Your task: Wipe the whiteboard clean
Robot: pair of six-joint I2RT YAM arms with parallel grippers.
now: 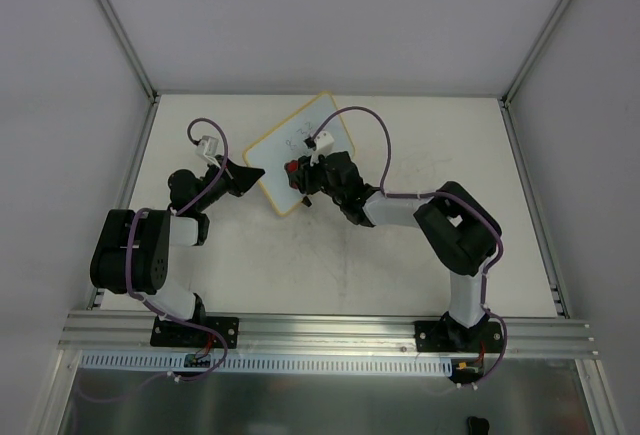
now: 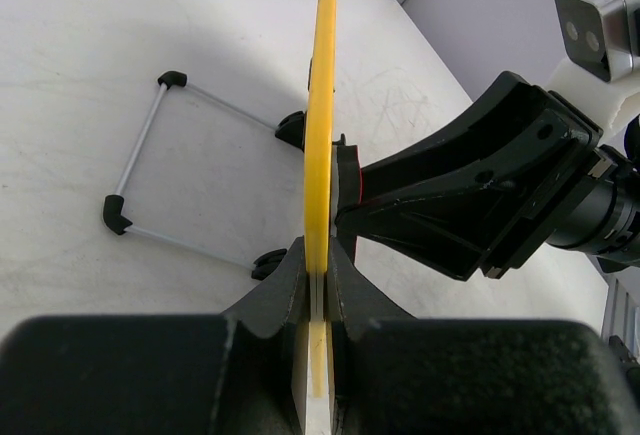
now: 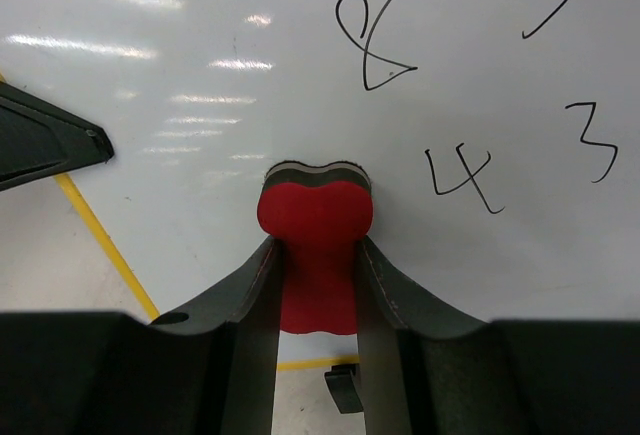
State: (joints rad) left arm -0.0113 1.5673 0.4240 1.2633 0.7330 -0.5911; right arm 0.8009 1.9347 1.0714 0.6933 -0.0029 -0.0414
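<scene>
Mid-worktop, toward the far side: whiteboard (image 1: 300, 150), propped upright on its wire stand (image 2: 140, 170).
Left claw (image 2: 320, 285): clamped on yellow frame edge, likely steadying the board.
Right claw (image 3: 315, 275): shut on red eraser (image 3: 316, 225), felt pressed to board face.
Unwiped: digits (image 3: 460, 180) beside eraser.
Obstruction: none apparent.

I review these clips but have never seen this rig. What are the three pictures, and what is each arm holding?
Two robot arms are bolted at a table's near edge. One camera looks down from above; the other two sit on the wrists. The left gripper is shut on the whiteboard, clamping its yellow edge and propping it up. The right gripper is shut on a red eraser, pressed against the board. Handwritten digits remain unerased.
</scene>
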